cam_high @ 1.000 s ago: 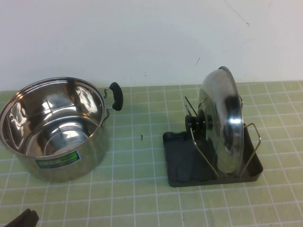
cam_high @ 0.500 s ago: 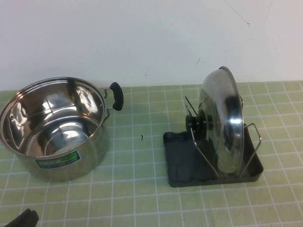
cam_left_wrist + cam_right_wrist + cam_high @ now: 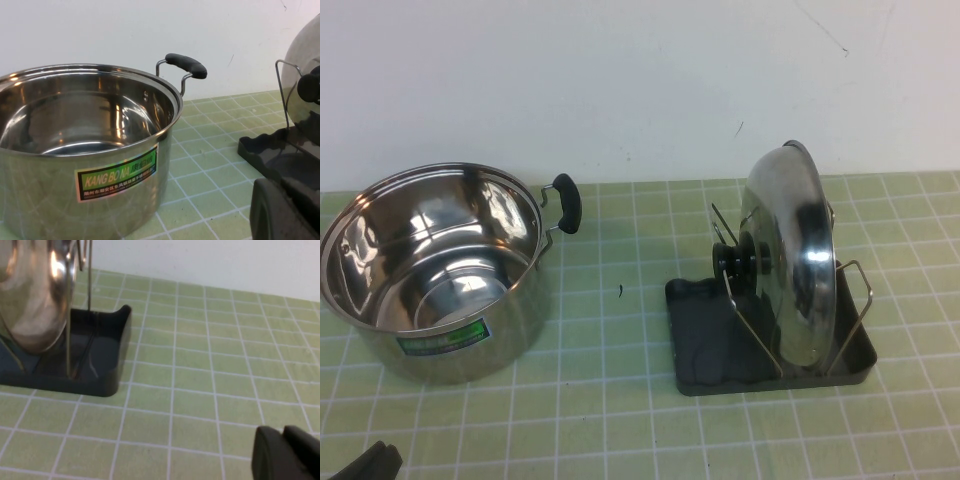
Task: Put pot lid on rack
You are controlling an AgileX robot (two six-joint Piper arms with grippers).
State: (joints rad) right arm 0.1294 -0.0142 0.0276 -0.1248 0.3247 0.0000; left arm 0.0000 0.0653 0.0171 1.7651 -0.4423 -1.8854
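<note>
The shiny steel pot lid (image 3: 790,255) stands on edge in the rack (image 3: 705,340), leaning between the wire loops (image 3: 855,300), its black knob (image 3: 738,258) facing left. The lid also shows in the left wrist view (image 3: 306,55) and the right wrist view (image 3: 35,295). My left gripper (image 3: 365,465) is shut and empty, low at the table's front left, near the pot; it shows in its wrist view (image 3: 287,210). My right gripper (image 3: 285,452) is shut and empty, low over the tiles to the right of the rack's tray (image 3: 100,355); it is out of the high view.
A deep steel pot (image 3: 435,270) with black side handles (image 3: 565,203) stands open at the left, also in the left wrist view (image 3: 85,150). A white wall runs along the table's back. Green tiled surface lies between pot and rack.
</note>
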